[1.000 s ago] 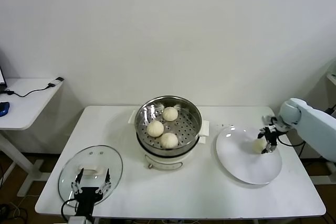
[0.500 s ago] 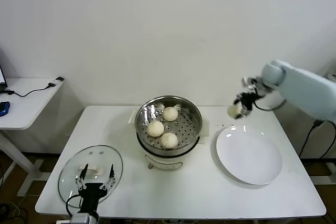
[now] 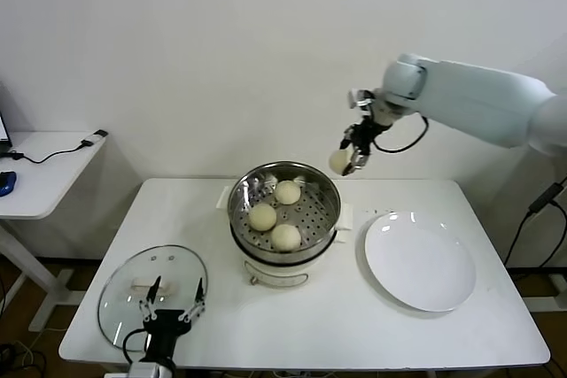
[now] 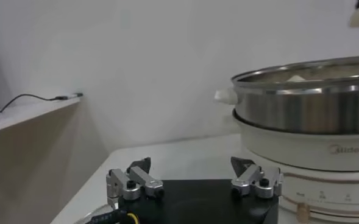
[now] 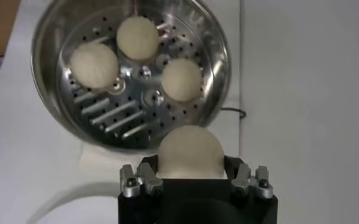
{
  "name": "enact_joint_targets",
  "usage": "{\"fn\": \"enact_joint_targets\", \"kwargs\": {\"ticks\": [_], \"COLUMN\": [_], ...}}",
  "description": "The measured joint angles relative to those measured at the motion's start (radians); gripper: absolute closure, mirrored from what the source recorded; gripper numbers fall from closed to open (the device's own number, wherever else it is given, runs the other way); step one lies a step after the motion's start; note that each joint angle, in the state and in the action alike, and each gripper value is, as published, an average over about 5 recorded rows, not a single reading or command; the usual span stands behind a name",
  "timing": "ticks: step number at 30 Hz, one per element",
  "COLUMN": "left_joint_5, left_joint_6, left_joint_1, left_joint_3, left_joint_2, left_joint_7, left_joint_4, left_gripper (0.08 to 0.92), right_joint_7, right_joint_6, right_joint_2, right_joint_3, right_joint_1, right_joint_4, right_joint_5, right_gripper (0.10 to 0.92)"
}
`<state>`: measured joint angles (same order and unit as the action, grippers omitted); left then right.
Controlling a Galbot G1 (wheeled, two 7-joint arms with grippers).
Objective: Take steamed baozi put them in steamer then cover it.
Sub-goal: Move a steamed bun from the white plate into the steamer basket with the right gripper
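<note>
White table (image 3: 354, 325) before a pale wall, head view: steamer (image 3: 284, 212) at centre on its white base, three steamed baozi (image 3: 262, 217) on the perforated floor. Plate (image 3: 420, 261) right of steamer, bare. Cover (image 3: 152, 295) left-front of steamer, flat on table. Right end effector (image 3: 346, 160) above steamer's right rim, clamped on a fourth baozi (image 3: 340, 161).

Left wrist view: left end effector (image 4: 194, 179) spread wide, low, near steamer.

Right wrist view: held baozi over steamer's edge.

The left end effector (image 4: 194, 182) hovers low over the white tabletop (image 4: 167, 155) with fingers spread apart, near the steamer (image 4: 307, 97) on its white pot base.
</note>
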<state>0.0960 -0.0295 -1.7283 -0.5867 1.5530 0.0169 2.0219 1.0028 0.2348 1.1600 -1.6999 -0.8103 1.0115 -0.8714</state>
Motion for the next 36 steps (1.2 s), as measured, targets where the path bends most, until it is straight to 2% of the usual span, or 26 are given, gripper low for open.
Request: {"fn": "enact_joint_targets", "kwargs": {"ticks": [12,30,33,36], "left_joint_5": [-0.001,0.004,0.005,0.005], "left_joint_6": [-0.011,-0.010,-0.010,-0.010], "left_joint_1": [-0.008,0.008,0.009,0.010], "left_joint_3": [-0.005,0.001,0.003,0.004], "left_joint_2": [-0.008,-0.023,-0.023,-0.023], "left_joint_7": [-0.002,-0.003,-0.003,-0.003], "left_joint_4": [0.007,-0.010,-0.012,-0.014], "left_gripper": [0.177,0.177,0.177,0.177], "right_joint_7": [-0.056,-0.081,-0.083,-0.084], "right_joint_6": [0.037,0.049,0.049,0.050], "right_joint_2": [0.118,0.171,0.172,0.172], "right_joint_3": [-0.077,-0.107,-0.110,-0.110], "right_joint_1": [0.019,0.112,0.117,0.119], "right_joint_4": [0.028,0.013,0.016,0.017], "right_joint_5": [-0.060,-0.059,-0.057,-0.055], "right_gripper": [0.330,0.324,0.303,0.246]}}
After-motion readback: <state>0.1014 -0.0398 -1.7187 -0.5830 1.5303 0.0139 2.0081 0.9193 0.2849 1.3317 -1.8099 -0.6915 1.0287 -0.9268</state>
